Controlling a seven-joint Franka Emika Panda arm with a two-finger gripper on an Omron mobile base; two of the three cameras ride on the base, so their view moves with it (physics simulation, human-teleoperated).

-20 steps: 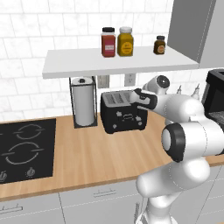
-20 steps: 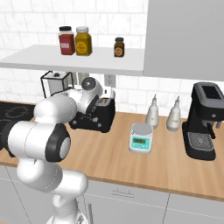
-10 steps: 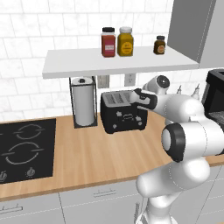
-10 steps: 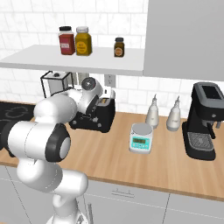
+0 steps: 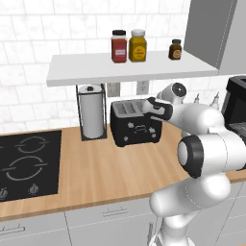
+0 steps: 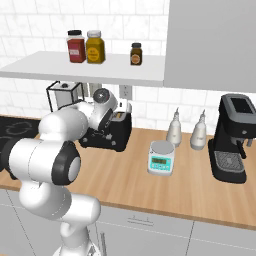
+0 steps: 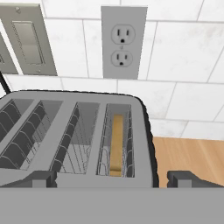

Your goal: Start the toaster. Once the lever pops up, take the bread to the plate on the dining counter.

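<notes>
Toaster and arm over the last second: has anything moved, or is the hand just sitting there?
Nothing visibly changed. The arm holds the same pose at the toaster, with the pincer open just above its top. The bread sits down in its slot as before, untouched, and the jars on the shelf and the paper towel roll stayed put.

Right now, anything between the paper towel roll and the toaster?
No. In the left base view only bare wooden counter separates the paper towel roll from the toaster.
</notes>
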